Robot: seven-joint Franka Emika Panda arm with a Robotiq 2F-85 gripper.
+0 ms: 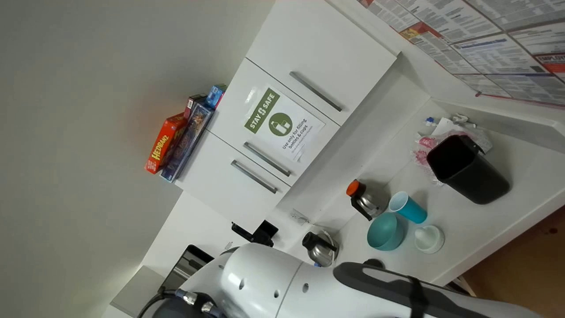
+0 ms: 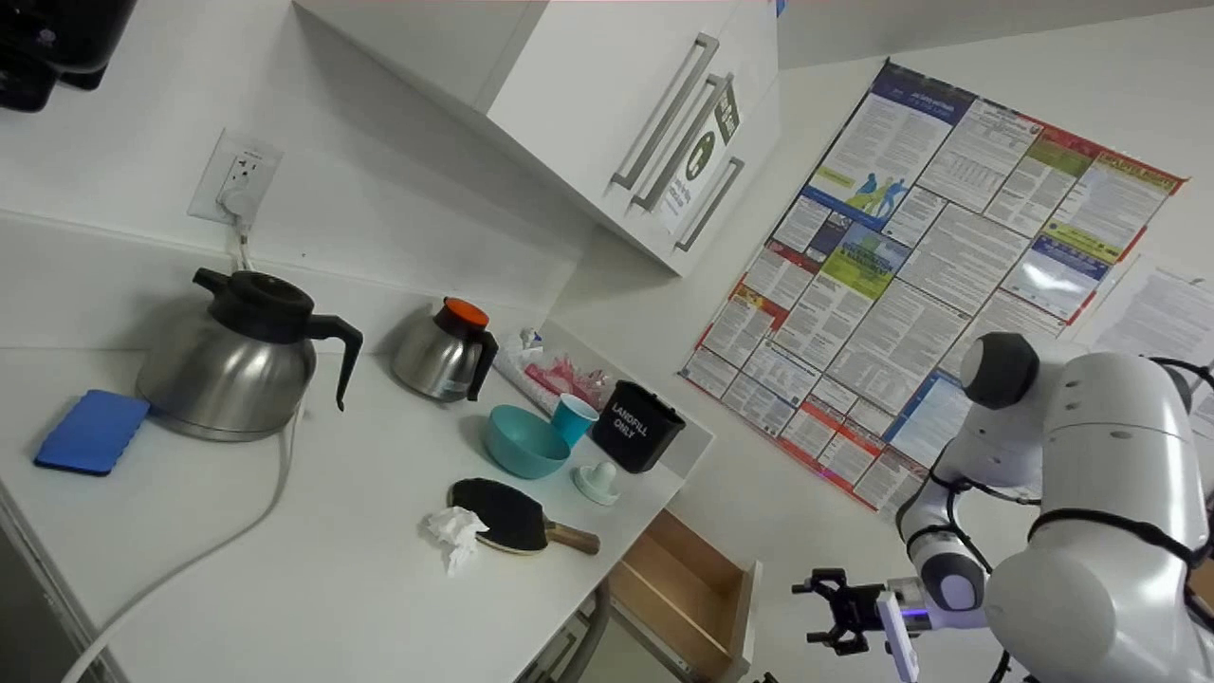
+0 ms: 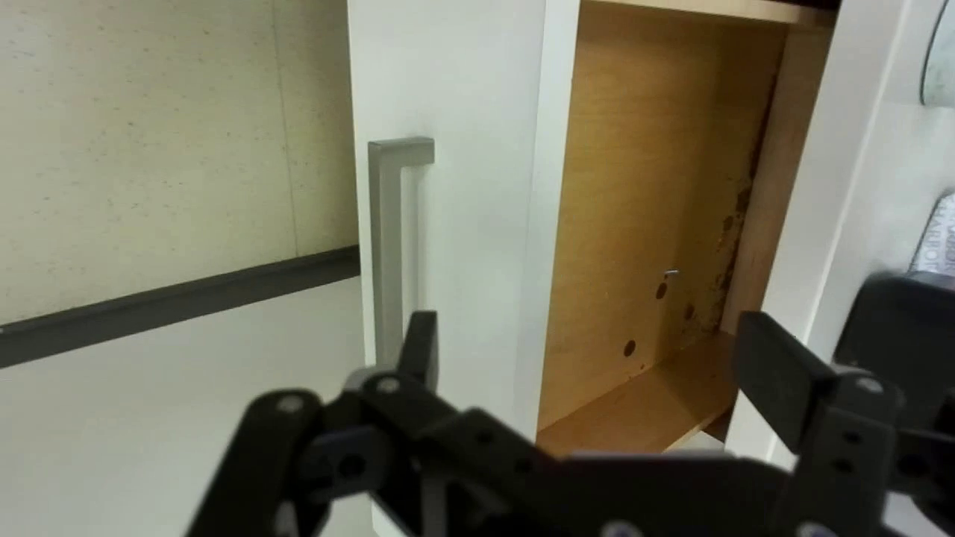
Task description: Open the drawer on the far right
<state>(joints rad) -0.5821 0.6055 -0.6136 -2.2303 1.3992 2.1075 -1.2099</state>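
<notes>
The drawer (image 2: 744, 621) stands pulled out below the counter's end in an exterior view. Its light wood inside shows. In the wrist view the white drawer front (image 3: 477, 224) stands away from the cabinet, with a grey bar handle (image 3: 386, 253) on its outer face. My gripper (image 2: 806, 613) is open and empty, to the right of the drawer front and apart from it in that exterior view. In the wrist view the open fingers (image 3: 589, 335) are clear of the drawer, one in line with the front, one in line with the counter edge. The arm (image 1: 282, 282) fills the bottom of an exterior view, where I cannot make out the gripper.
The white counter (image 2: 332, 588) holds a black bin (image 2: 635, 427), a teal bowl (image 2: 526, 443), a blue cup (image 2: 574, 417), a black paddle (image 2: 507, 515), crumpled paper (image 2: 455, 531) and steel jugs (image 2: 237, 360). White wall cabinets (image 1: 322, 57) hang above.
</notes>
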